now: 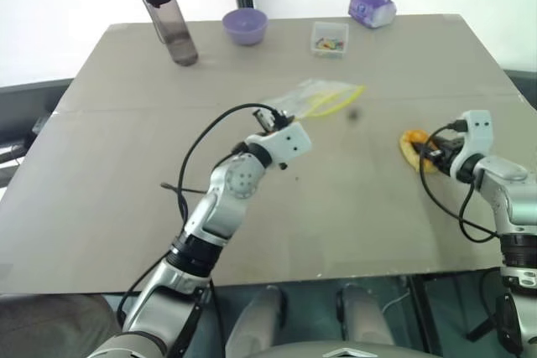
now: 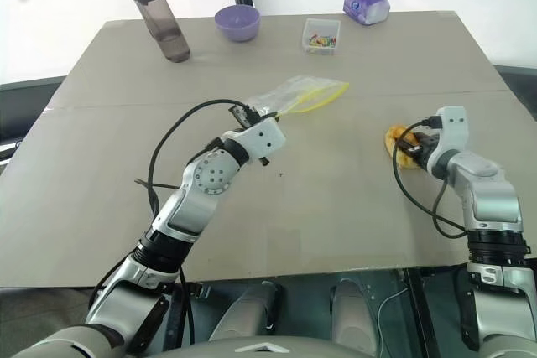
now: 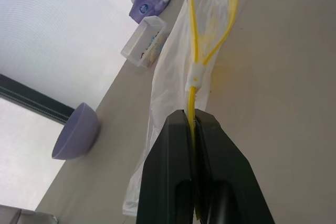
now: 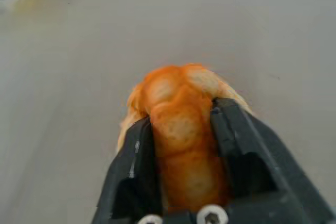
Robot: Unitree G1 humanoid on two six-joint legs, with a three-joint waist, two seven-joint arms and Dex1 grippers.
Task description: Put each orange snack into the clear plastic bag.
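Orange snack [image 4: 181, 129] squeezed between right fingers [image 4: 231, 145]; left fingers [image 3: 173, 166] pinch clear plastic bag [image 3: 210, 19].

The orange snack [image 4: 181, 129], squashed between the right end effector's [image 4: 195, 129] fingers, sits at the worktop's right. The clear plastic bag [image 1: 315, 98] hangs mid-worktop, pinched by its yellow seal.

Lab-like room: grey worktable [image 1: 126, 207], cabled robot.

Silver-grey jointed arms, looping black cables — white wrist housings, black-fingered grippers.
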